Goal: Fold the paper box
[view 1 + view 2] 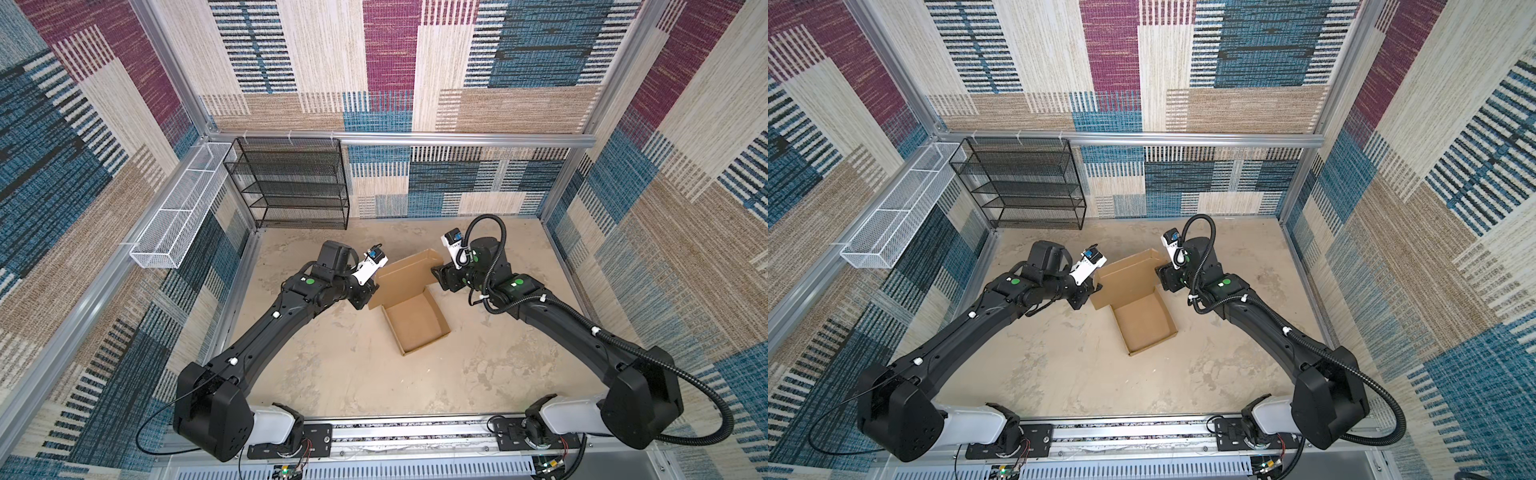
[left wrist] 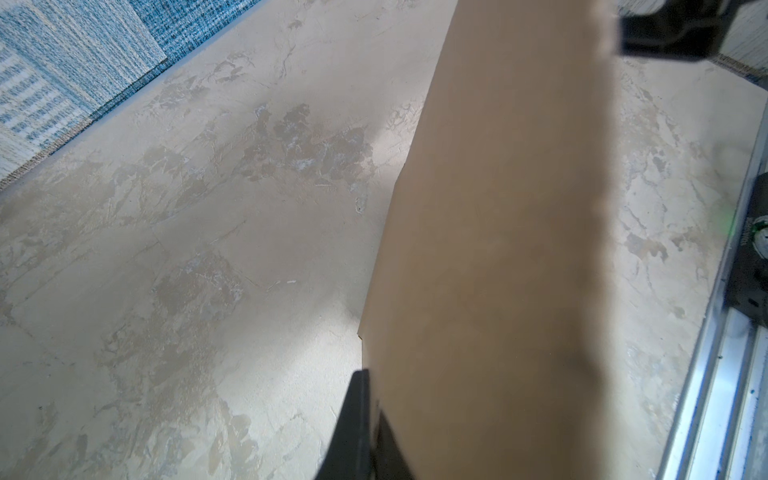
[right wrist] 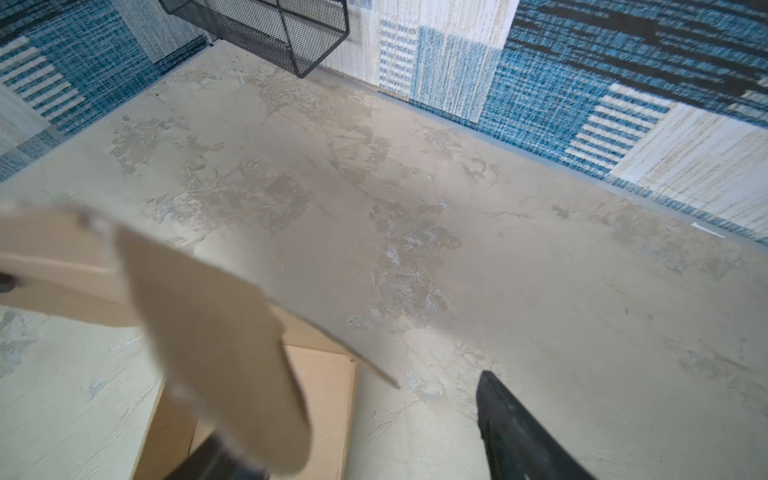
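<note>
Mid-surface (image 1: 332, 374), the paper box (image 1: 415, 320) sits with tray walls up and its lid panel (image 1: 405, 274) raised on the far side, so closing the lid looks like the step in hand. Its left edge is clenched in the left gripper (image 1: 368, 297); the right gripper (image 1: 436, 272) is released, jaws spread beside the right side flap (image 3: 216, 332). Next move likely calls for tucking the flaps inward and swinging the lid down without dragging the box.

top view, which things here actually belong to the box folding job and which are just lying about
In the job: paper box; left gripper, shut on its lid edge; right gripper, open at the lid's other side.
Lying about: black mesh shelf rack by the back wall; white wire basket on the left wall.
</note>
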